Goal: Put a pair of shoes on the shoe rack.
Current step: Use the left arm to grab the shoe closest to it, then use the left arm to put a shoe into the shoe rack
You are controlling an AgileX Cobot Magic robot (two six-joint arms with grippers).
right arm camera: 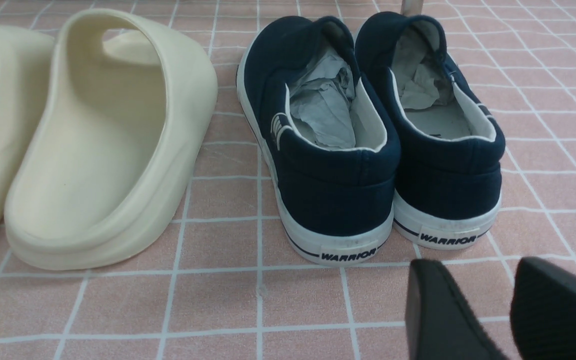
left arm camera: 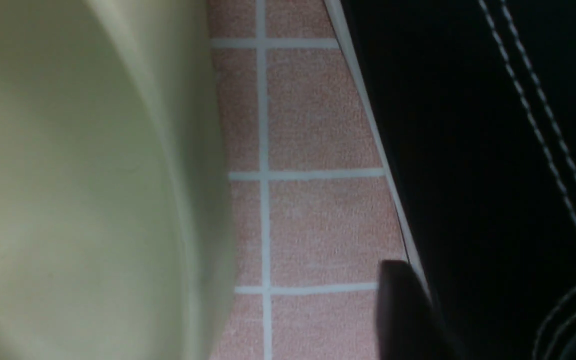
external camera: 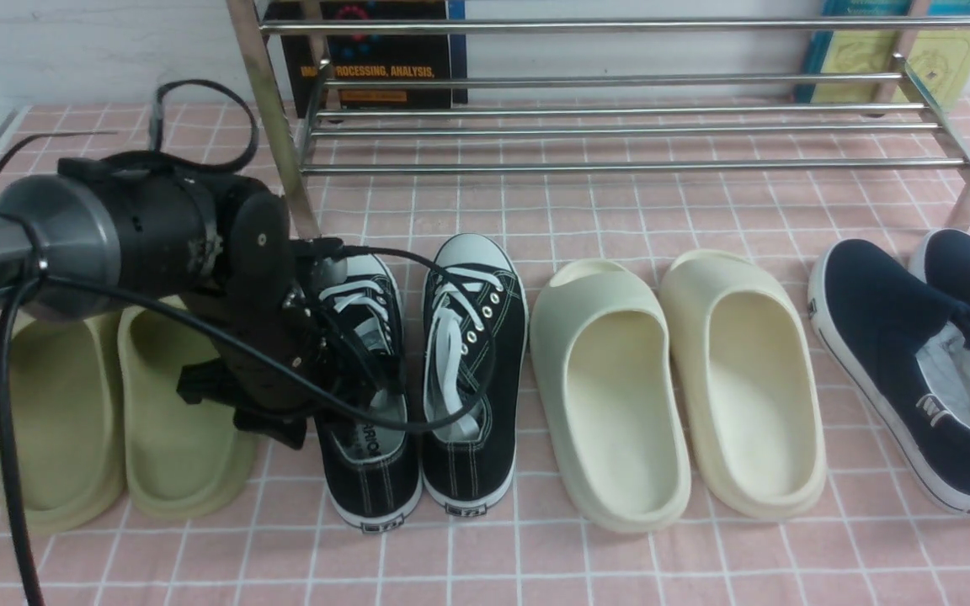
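The left black canvas sneaker lies at centre-left of the front view, directly beneath and against the left gripper, whose fingers cover its middle. Whether the gripper grasps it cannot be told, but its jaws stand partly open. The right black canvas sneaker sits just beside its mate, the pair nearly touching at the heels, behind a looping black cable.

Both sneakers have white laces, white rubber toe caps, white soles and pale stitching; their toes point toward the top of the frame, where the silver metal shoe rack stands.

The left arm reaches in from the left edge, above the olive foam slides, its gripper angled down and toward the centre. In the right wrist view, the right gripper shows parted fingers at lower right, released and apart from the navy slip-ons.
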